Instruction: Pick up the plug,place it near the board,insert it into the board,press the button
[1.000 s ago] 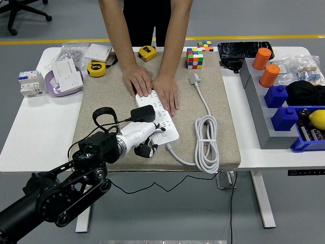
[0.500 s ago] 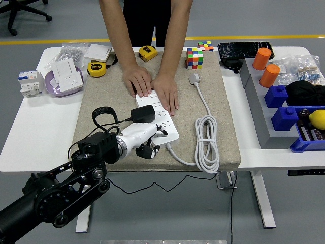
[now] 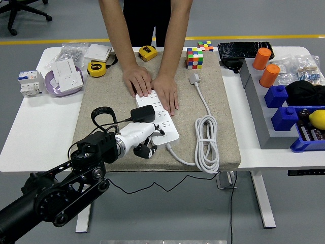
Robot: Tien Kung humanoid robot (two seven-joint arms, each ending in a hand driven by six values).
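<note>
Here the robot's left hand [image 3: 138, 136], white with dark fingertips, is beside a black plastic plug [image 3: 143, 113] and has its fingertips at the near end of the white multi-socket power board [image 3: 158, 118], which lies on a beige felt mat [image 3: 101, 96] on the white bench [image 3: 35, 132]. Whether the pins have entered a socket cannot be told, since the plug covers that spot. Just beyond the hand, a person's two hands [image 3: 152, 84] press flat on the board's far end, pinning it. The main risk, as I judge it, is that a push on the button may skid the board across the mat. The plug's black cable [image 3: 104, 114] loops back behind the hand and could snag the wrist.
</note>
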